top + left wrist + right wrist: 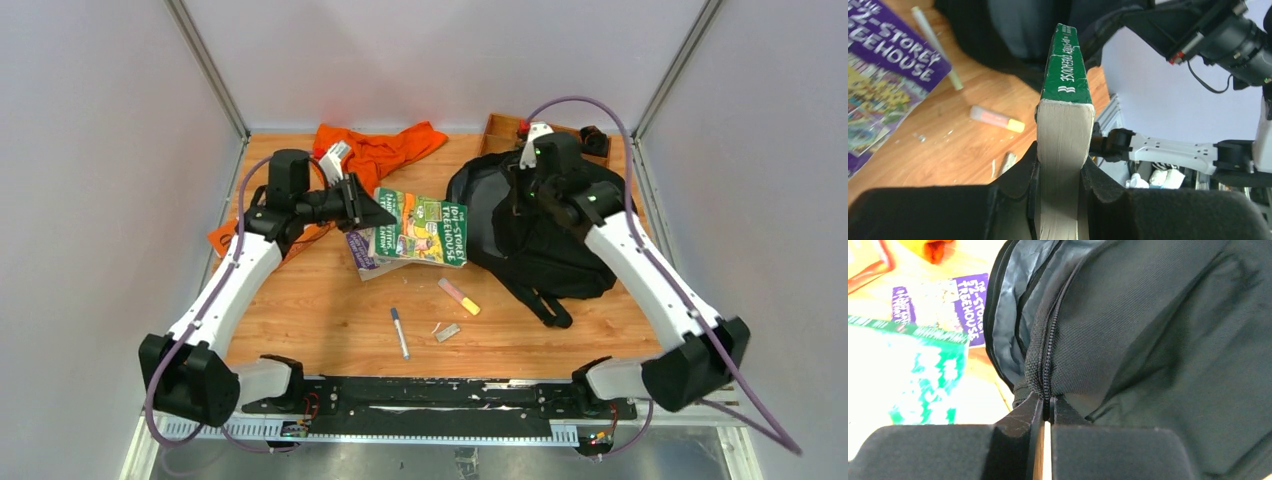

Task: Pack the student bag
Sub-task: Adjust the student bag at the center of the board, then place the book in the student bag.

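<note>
**A:** Where is the student bag [495, 232]?

**B:** It's lying on the right half of the desk [330, 310], with its mouth toward the middle. The right end effector [1047, 407] is closed to a sliver on the zipper edge of the opening. Grey lining shows inside.

**A:** What worries you there?

**B:** That's a thin pinch of fabric. If it slips, I'd expect the mouth to sag shut just when something needs to go in.

**A:** And the left side?

**B:** The left end effector [1061, 156] clamps the green book [1066, 75] across its thickness at one end, and the far end points at the bag. Held that far from its middle, the book may droop or swivel in the grip. Then it could catch the zipper lip rather than slide in.

**A:** Anything else nearby?

**B:** A purple book [883, 75] lies flat on the desk below the green one. A pink-and-yellow marker [458, 297] and a pen [399, 332] sit closer to the arm bases. A low sweep could shove those around. Both arms also converge near the opening, so crowding is a risk.
</note>
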Available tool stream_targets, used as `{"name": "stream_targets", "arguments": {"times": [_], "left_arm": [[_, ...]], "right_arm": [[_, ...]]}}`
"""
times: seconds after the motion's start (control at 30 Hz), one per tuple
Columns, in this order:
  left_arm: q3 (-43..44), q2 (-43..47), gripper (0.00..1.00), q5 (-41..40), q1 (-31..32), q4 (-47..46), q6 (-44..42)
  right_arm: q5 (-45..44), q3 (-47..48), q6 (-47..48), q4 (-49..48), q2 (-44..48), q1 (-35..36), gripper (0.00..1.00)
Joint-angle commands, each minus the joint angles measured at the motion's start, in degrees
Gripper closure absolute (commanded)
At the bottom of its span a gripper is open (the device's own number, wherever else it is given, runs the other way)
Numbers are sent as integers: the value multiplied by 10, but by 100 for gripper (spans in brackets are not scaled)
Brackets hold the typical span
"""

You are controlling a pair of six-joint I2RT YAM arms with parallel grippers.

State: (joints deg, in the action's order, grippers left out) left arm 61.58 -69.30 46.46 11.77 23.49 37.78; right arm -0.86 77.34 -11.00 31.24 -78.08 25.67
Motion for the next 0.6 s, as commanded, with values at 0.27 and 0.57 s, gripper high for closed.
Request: {"name": "stream_targets", "arguments": {"times": [0.27,0.57], "left_arm": [[113,-135,100,-9,94,-142,61],[227,-248,100,12,98,-112,30]], "right_arm": [[133,36,77,163,107,-44,100],[165,-4,122,180,146,-44,100]]}}
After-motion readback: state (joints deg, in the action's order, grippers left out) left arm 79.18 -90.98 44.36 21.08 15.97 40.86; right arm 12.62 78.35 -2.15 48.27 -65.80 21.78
